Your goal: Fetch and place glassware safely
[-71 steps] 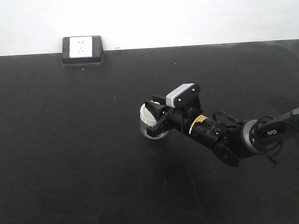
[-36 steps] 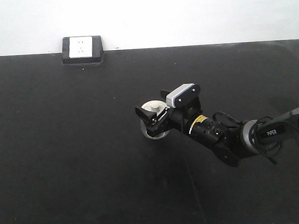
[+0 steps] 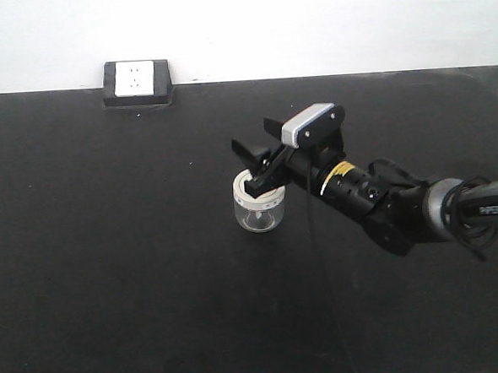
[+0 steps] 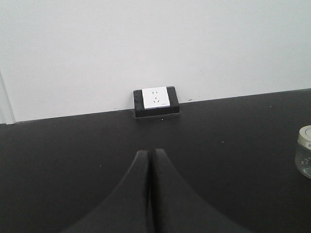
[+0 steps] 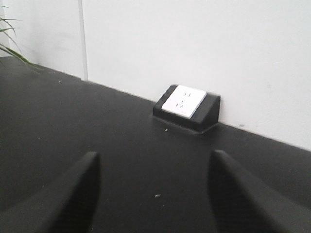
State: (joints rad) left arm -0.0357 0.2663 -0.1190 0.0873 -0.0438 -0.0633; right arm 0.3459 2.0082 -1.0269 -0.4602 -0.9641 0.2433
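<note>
The glassware, a squat clear jar [image 3: 258, 208] with a cream-white lid, stands upright on the black table [image 3: 109, 246]. My right gripper [image 3: 257, 144] hovers just above and behind its lid, open, with nothing between the fingers. The right wrist view shows both fingers spread wide [image 5: 153, 158] over bare table, and the jar is out of that view. In the left wrist view my left gripper [image 4: 149, 153] is shut and empty, low over the table, with the jar [image 4: 304, 151] at the far right edge. The left gripper is not in the front view.
A white wall socket in a black wedge housing [image 3: 137, 82] sits at the table's back edge against the white wall, and also appears in both wrist views [image 4: 156, 100] [image 5: 187, 106]. Green plant leaves [image 5: 12, 51] poke in at the far right.
My right gripper, shut round the jar a second ago, has opened, let go and lifted up. The jar stays standing on the table.
</note>
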